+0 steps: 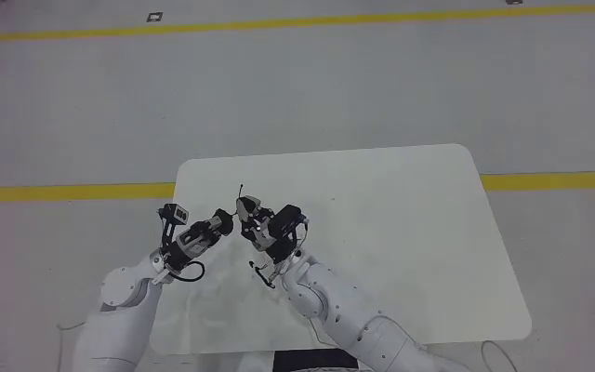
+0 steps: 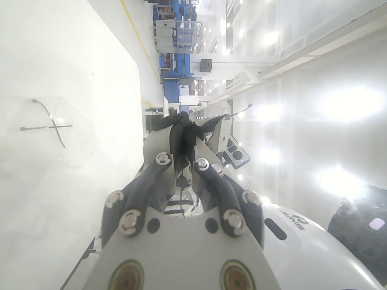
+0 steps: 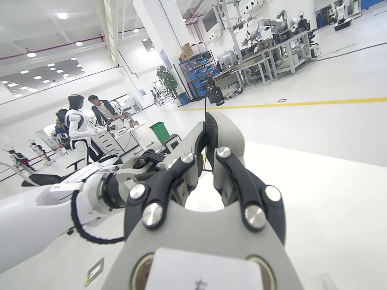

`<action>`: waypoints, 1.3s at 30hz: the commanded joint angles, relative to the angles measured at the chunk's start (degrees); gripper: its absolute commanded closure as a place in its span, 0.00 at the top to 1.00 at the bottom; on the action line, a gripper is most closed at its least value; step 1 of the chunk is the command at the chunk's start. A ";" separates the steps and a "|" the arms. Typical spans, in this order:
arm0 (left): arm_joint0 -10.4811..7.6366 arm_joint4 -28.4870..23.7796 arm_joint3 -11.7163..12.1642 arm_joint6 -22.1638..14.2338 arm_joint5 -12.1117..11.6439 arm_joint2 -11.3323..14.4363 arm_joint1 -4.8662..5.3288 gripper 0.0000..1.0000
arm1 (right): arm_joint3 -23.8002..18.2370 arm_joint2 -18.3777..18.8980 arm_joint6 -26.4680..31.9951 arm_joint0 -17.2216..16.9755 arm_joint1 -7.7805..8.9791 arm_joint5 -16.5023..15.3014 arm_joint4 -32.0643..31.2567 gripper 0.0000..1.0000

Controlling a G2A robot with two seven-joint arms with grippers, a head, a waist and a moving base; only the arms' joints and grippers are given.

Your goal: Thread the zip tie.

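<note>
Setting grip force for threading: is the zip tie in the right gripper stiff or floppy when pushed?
Likely springy, not limp: the zip tie stands straight beyond the right gripper unsupported. Being so thin, it probably weighs little and may buckle if pushed end-on.

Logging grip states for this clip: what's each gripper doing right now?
Left gripper: closed, seemingly on the zip tie.
Right gripper: closed on the zip tie.
</note>
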 commanded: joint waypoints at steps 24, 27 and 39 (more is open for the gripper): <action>0.00 0.00 0.00 0.00 0.00 0.00 0.00 0.00 | 4.35 -0.40 -1.92 2.16 -1.53 1.45 -1.76 0.00; 0.00 0.00 0.00 0.00 0.00 0.00 0.00 0.00 | 4.49 -0.18 -1.96 2.04 -1.55 1.54 -2.12 0.00; 0.00 0.00 0.00 0.00 0.00 0.00 0.00 0.00 | 4.42 0.63 -1.62 1.41 -1.54 1.66 -3.33 0.00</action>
